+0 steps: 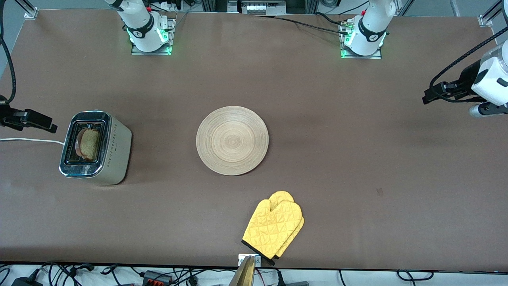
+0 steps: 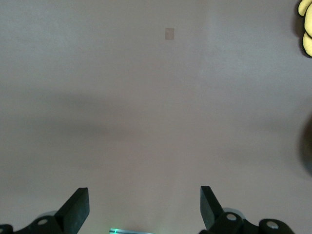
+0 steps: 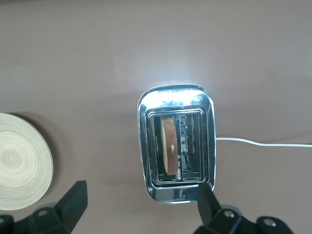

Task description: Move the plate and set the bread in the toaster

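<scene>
Chrome-topped toaster [image 1: 95, 147] holds the bread [image 1: 89, 144]; right gripper [image 3: 139, 207] above it and left gripper [image 2: 145, 208], toward the left arm's end of the table from it, are both released.

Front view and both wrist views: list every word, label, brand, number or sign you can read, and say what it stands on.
None can be read.
The toaster shows a row of small dots on its side, no lettering.
Each arm base carries a small round dark mark, too small to read.
The plate, the bread and the yellow oven mitt bear no text.
</scene>
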Controlling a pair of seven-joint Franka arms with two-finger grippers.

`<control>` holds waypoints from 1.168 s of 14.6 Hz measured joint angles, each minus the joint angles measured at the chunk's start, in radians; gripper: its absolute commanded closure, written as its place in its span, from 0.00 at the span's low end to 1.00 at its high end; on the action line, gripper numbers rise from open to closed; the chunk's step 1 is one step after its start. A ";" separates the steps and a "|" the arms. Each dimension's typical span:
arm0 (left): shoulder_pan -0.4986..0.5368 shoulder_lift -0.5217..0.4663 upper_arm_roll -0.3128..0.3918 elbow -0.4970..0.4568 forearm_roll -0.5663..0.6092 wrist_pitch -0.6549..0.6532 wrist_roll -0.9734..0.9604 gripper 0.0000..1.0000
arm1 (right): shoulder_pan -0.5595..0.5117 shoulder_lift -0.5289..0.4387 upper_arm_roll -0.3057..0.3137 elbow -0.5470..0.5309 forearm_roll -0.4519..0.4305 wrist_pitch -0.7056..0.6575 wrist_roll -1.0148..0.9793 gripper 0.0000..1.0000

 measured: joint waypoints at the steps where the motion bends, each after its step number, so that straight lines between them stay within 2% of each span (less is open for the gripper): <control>1: 0.000 0.000 0.000 0.000 0.000 0.000 0.000 0.00 | 0.000 -0.016 0.001 -0.027 0.000 0.011 0.000 0.00; 6: 0.000 0.000 0.000 0.000 0.000 0.000 0.001 0.00 | 0.000 -0.136 0.002 -0.223 -0.008 0.092 -0.009 0.00; 8: 0.000 0.000 0.000 0.000 0.000 0.000 0.001 0.00 | 0.000 -0.175 0.002 -0.268 -0.018 0.093 -0.021 0.00; 17: 0.000 0.000 0.000 0.000 0.000 0.000 0.001 0.00 | 0.000 -0.220 0.002 -0.294 -0.023 0.073 -0.023 0.00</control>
